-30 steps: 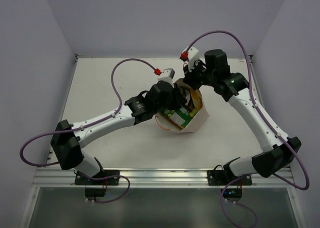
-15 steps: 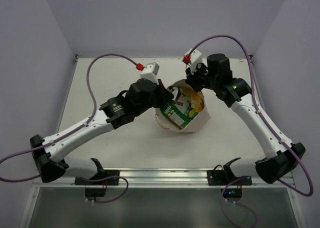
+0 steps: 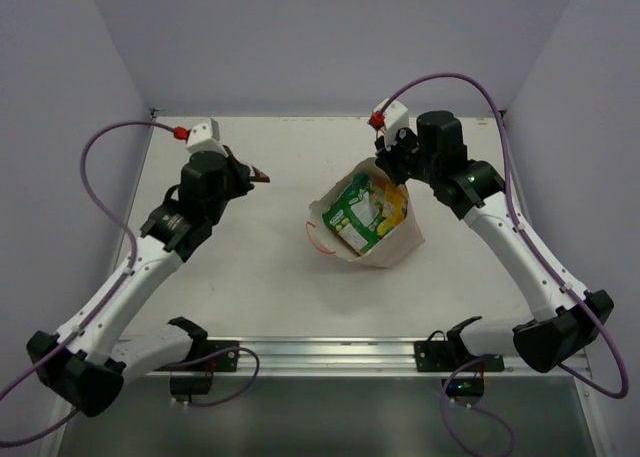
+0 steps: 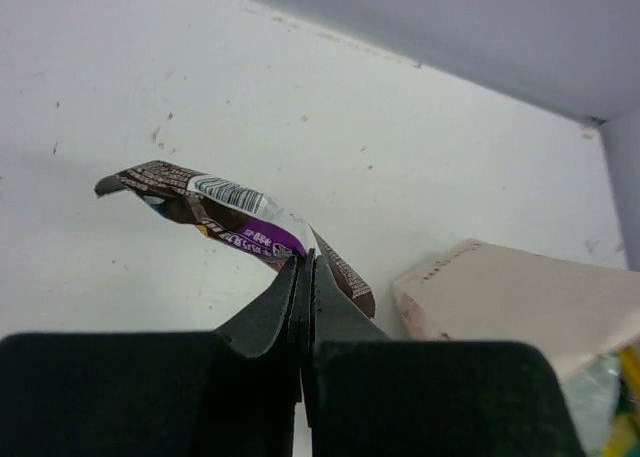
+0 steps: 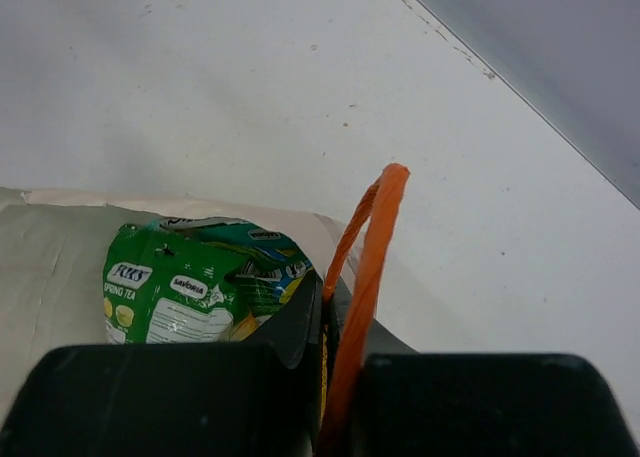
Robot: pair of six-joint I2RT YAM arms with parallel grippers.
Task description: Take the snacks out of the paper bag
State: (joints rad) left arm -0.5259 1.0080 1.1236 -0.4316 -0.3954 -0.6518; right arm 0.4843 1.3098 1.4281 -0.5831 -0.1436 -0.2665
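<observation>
Since the bar [image 4: 215, 209] is a thin, glossy wrapped piece, I judge it light and slippery, with a wrapper that bends sooner than the filling; a pinch on one crimped end is enough, though a hold nearer the middle would let it swing less. Its long axis runs out from the fingertips, and in the left wrist view the free end points away and to the left with a slight droop, barcode side up. From above, it sticks out sideways toward the bag [image 3: 395, 245], well apart from it, over the far left of the table [image 3: 250, 267] and apparently clear of the surface. The left gripper [image 4: 305, 269] has its fingers pressed together on the near end of the bar, with no gap showing. At mid-table the bag stands somewhat tilted, mouth open upward, with a green pouch [image 3: 352, 217] and a yellow packet [image 3: 392, 205] showing inside; these look soft and crinkly, best taken by a top edge. Being paper, the bag is likely to crease and slide if pulled. The right gripper [image 3: 386, 163] is closed on the far rim of the bag, with the orange handle [image 5: 368, 247] rising right beside its fingers.
</observation>
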